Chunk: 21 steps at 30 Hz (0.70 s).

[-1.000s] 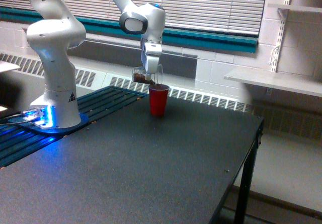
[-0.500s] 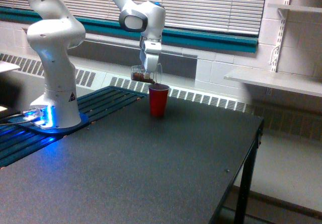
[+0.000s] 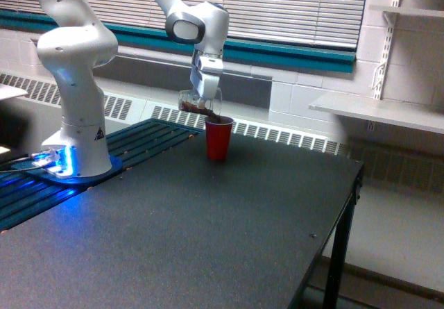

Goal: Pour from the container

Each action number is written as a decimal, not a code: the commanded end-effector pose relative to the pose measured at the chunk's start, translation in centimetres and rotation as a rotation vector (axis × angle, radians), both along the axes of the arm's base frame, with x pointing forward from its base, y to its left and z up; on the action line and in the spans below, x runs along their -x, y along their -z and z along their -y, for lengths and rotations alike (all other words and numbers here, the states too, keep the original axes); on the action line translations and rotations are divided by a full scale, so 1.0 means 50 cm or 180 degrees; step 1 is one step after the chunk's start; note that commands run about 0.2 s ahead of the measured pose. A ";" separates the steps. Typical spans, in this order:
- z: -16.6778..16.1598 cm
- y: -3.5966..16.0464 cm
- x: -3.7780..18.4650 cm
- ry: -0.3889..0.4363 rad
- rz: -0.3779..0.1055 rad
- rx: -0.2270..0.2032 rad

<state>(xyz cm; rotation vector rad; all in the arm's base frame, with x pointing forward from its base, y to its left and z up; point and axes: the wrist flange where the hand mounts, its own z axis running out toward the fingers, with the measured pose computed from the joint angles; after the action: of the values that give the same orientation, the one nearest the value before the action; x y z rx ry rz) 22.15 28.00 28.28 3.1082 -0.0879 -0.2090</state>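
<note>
Clamping the tilted container [image 3: 194, 104], the gripper [image 3: 202, 101] hangs above.

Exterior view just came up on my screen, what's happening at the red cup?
The gripper holds a clear container tipped on its side, its mouth over the rim of the red cup. Brown material shows inside the container and reaches toward the cup's opening, so a pour looks to be under way. The red cup stands upright on the black table.
</note>
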 end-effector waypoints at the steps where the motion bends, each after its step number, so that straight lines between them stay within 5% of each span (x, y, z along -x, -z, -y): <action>1: -0.003 -0.001 -0.008 -0.0076 -0.0030 0.0016; 21: -0.006 0.004 -0.011 -0.0106 -0.0077 0.0020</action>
<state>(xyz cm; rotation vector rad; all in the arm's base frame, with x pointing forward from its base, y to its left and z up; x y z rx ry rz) 22.59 28.16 28.03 3.0998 -0.0638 -0.2412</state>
